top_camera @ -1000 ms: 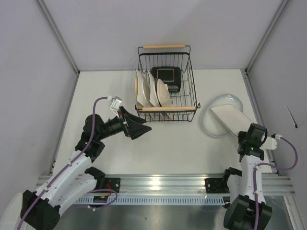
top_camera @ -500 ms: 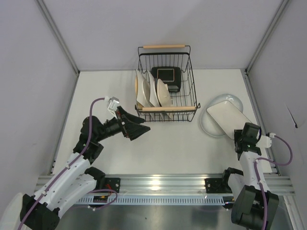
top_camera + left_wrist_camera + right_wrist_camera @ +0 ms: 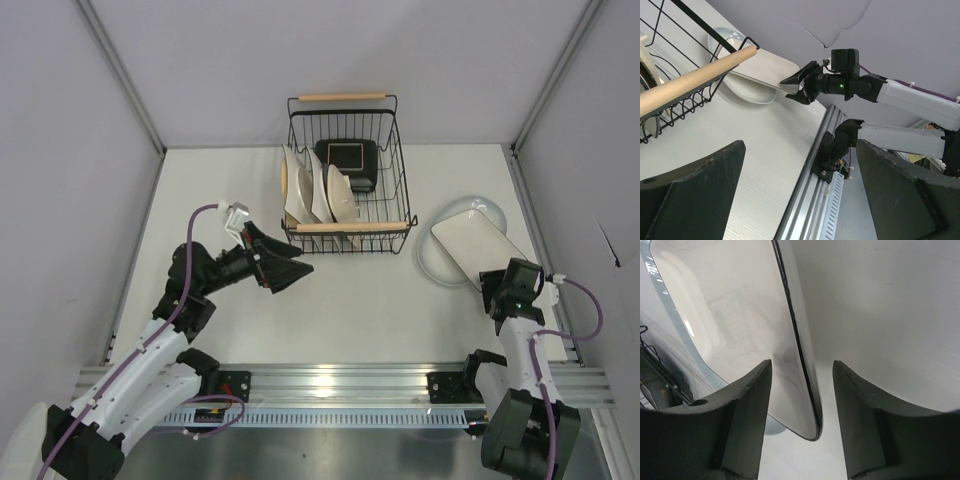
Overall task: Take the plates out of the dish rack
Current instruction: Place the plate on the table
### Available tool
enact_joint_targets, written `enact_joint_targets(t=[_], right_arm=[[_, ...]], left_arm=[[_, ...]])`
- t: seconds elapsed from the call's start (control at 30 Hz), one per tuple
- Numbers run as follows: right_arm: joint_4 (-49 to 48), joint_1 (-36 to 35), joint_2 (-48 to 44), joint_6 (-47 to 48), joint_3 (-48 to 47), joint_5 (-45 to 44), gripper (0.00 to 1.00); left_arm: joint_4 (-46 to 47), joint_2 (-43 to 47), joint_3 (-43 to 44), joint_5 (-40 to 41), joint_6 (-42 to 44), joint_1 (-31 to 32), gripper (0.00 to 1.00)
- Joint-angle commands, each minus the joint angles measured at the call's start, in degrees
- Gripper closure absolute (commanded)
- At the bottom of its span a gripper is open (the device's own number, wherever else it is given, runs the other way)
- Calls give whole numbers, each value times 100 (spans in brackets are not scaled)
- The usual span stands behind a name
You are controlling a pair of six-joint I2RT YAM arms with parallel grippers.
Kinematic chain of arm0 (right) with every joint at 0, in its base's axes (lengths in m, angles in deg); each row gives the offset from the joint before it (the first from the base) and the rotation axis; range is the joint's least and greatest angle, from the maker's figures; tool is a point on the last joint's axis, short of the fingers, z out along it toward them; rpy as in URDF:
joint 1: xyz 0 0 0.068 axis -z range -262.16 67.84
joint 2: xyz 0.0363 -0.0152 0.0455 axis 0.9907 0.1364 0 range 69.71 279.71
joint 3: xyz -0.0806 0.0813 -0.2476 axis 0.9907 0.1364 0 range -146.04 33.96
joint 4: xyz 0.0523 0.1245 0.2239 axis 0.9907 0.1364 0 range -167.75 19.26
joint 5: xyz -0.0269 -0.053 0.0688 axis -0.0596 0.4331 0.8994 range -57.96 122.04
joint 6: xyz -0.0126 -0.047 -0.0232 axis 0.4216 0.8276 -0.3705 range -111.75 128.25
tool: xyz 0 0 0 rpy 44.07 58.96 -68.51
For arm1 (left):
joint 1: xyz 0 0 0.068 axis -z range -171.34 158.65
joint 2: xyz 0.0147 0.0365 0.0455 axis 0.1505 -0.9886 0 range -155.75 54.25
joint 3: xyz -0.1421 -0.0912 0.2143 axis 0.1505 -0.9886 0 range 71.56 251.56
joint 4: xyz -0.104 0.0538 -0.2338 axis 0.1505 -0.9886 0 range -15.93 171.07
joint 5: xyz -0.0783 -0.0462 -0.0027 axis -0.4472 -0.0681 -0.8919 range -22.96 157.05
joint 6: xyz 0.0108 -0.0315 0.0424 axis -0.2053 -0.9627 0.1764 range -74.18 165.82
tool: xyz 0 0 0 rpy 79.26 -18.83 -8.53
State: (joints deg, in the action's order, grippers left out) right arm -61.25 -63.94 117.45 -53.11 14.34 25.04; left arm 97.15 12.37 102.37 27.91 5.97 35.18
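Observation:
The black wire dish rack (image 3: 399,185) with two wooden handles stands at the back middle. Several pale plates (image 3: 305,187) stand on edge in its left half, and a black-rimmed teal square plate (image 3: 347,156) stands at its back. To its right a pale rectangular plate (image 3: 472,247) lies on a grey round plate (image 3: 437,262). My right gripper (image 3: 497,290) is open at that rectangular plate's near corner. In the right wrist view the corner (image 3: 807,405) sits between the fingers, touching neither. My left gripper (image 3: 290,266) is open and empty, left of the rack's near handle (image 3: 350,227).
Grey walls and metal posts enclose the table on three sides. An aluminium rail (image 3: 330,380) runs along the near edge. The left wrist view shows the rack's near handle (image 3: 690,80), the stacked plates (image 3: 757,80) and the right arm (image 3: 850,85) beyond.
The rectangular plate has shifted slightly left and settled on the round plate. My right gripper has drawn left and down to its near corner. My left gripper has risen slightly.

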Motion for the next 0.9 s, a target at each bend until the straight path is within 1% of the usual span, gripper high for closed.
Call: enact_joint_targets(t=[0.0, 0.17, 0.3, 0.37, 0.47, 0.63, 0.77, 0.87], right_arm=[[170, -2, -195, 177, -121, 515, 43], [539, -160, -520, 212, -279, 648, 47], [724, -275, -644, 186, -332, 806, 52], [698, -353, -661, 151, -306, 832, 57], [689, -477, -591, 107, -323, 815, 58], [619, -556, -512, -33, -288, 1025, 63], [505, -661, -477, -261, -253, 1333, 61], [486, -784, -459, -385, -288, 1456, 50]], left_arm=[[115, 32, 39, 73, 189, 46, 0], [150, -12, 39, 64, 171, 46, 0], [168, -12, 48, 55, 162, 46, 0], [168, -12, 48, 55, 162, 46, 0], [150, -4, 57, 55, 171, 46, 0], [80, 58, 66, 73, 215, 37, 0], [89, 58, 66, 73, 206, 46, 0], [97, 40, 66, 73, 215, 46, 1]])
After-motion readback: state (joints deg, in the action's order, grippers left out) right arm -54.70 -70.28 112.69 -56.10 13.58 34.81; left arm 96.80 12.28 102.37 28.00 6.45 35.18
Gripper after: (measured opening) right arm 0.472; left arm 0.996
